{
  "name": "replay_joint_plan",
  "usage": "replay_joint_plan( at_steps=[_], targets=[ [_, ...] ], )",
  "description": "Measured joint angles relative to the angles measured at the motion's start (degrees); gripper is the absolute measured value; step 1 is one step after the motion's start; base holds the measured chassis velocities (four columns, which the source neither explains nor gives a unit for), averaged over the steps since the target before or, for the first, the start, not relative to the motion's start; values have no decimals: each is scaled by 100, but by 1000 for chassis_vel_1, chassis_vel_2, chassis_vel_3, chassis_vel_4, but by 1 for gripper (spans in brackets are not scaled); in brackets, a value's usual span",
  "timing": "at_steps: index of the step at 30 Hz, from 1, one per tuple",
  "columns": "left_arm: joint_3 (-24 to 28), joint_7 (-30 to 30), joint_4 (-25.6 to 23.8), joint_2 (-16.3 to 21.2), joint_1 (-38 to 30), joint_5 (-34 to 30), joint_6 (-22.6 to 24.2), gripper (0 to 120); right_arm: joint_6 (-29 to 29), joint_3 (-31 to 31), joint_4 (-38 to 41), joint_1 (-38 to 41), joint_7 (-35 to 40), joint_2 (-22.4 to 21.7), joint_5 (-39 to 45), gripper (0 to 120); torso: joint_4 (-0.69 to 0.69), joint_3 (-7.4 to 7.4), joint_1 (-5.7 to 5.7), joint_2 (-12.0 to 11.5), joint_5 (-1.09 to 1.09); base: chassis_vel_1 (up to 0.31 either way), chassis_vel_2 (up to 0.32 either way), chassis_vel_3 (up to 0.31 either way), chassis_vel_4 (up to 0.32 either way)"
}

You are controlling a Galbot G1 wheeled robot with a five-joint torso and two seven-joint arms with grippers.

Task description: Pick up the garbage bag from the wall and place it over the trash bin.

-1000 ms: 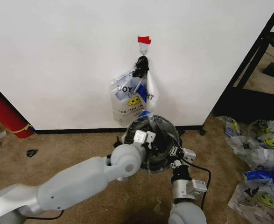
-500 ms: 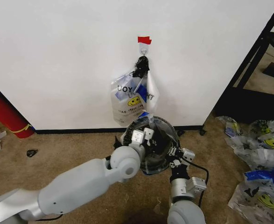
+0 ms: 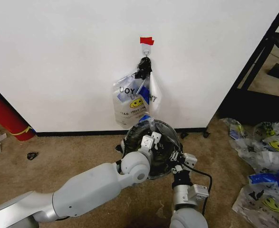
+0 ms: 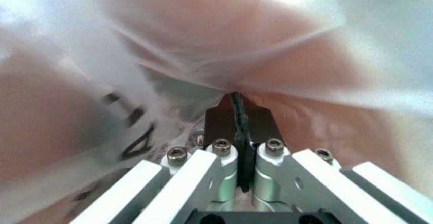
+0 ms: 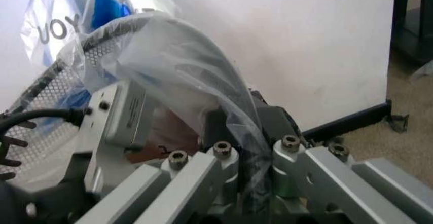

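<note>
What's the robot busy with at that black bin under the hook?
Both arms are working one thin garbage bag onto the trash bin by the wall. The left pincer is shut on the film over the bin's mouth; the right pincer pinches it at the right rim. A bunch of bags hangs from the hook.

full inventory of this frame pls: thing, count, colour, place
garbage bag: 1, see-through, draped over the bin, pinched by both grippers
trash bin: 1, black mesh, on carpet at the wall's foot
wall: 1, white, black baseboard
bag bunch: 1, clear with yellow smiley, blue handles, black top, hanging on the wall hook
red tape: 1, above the hook
red cylinder: 1, yellow band, far left by the wall
loose bags: several, clear/yellow/blue, on carpet at right
black shelf frame: 1, right
left gripper: shut on the bag, inside the bin
right gripper: shut on the bag at the bin's right rim
</note>
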Motion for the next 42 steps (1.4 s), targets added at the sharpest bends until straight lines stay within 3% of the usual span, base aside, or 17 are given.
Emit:
replay_joint_plan(
  at_steps=[5, 10, 16, 32, 42],
  targets=[
    [-12, 28, -7, 23, 65, -54, 30, 0, 4, -17, 20, -31, -5, 6, -16, 0, 0, 0, 0, 0, 0, 0, 0, 0, 0],
    [-36, -93, -276, 335, 80, -55, 319, 0, 4, 6, 61, -36, -5, -16, -29, 0, 0, 0, 0, -1, 0, 0, 0, 0, 0],
    [-112, -153, -359, 516, 91, -40, 355, 0, 3, 1, 81, -62, -6, -25, -72, 0, 1, 0, 0, -2, 0, 0, 0, 0, 0],
    [-46, -29, 154, 13, 187, 359, -144, 0, 3, -40, 130, -133, -16, -62, -45, 0, 0, 0, 0, -2, 0, 0, 0, 0, 0],
    [-26, 35, -72, 182, 208, 303, -58, 0, 24, -25, 58, -76, -23, -74, -87, 0, 1, 0, 0, -2, 0, 0, 0, 0, 0]
  ],
)
